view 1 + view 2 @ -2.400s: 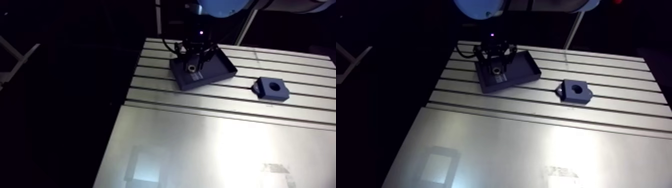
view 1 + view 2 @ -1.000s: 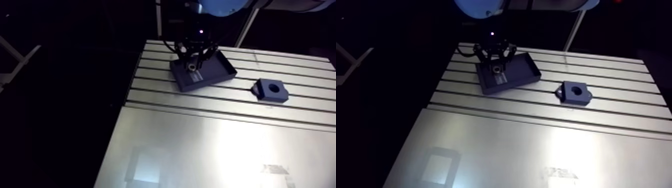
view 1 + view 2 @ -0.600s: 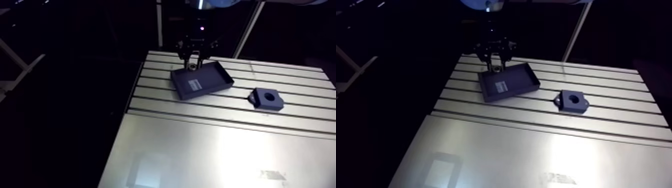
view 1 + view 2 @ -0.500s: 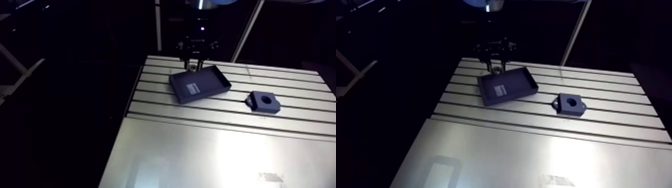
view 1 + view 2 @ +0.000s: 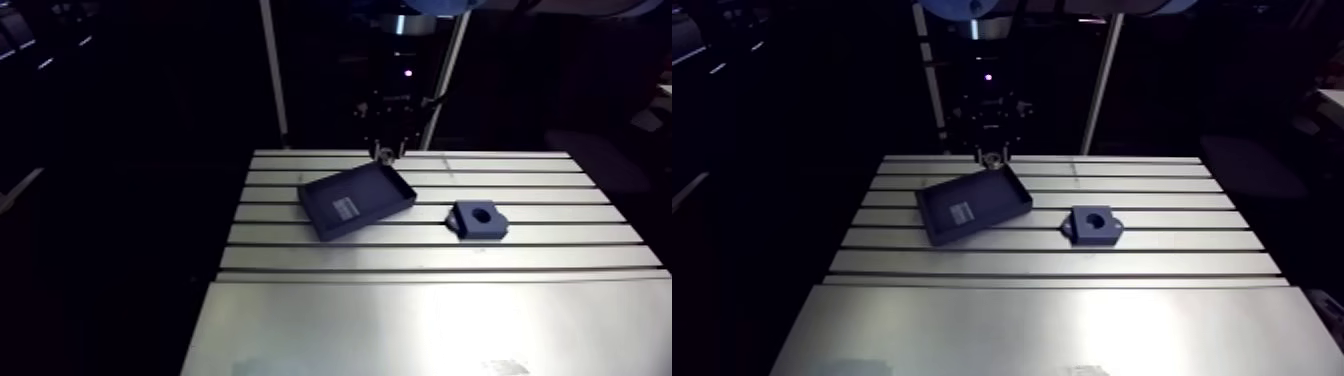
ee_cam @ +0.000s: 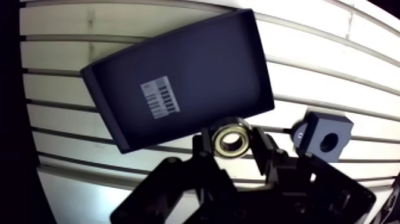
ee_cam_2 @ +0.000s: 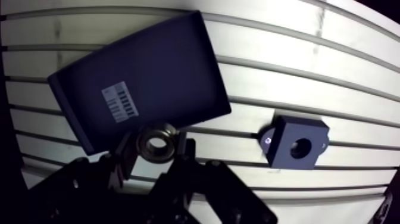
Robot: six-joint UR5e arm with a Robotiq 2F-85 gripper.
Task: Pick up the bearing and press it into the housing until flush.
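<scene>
The bearing, a small steel ring, is pressed between the two fingers of my gripper, which is shut on it. In the arm view the gripper hangs high above the table's far edge, behind the tray. The dark blue square housing with its round bore lies on the slotted table, to the right of the tray; in the wrist view the housing sits well below and off to one side of the gripper.
A shallow dark blue tray with a barcode label lies skewed on the slotted table. A smooth metal plate covers the table's near half. Two upright poles stand behind the far edge.
The gripper has risen out of the tray with the bearing held between its fingers and now hangs high behind the tray. The arm camera has shifted, so the whole scene looks turned.
</scene>
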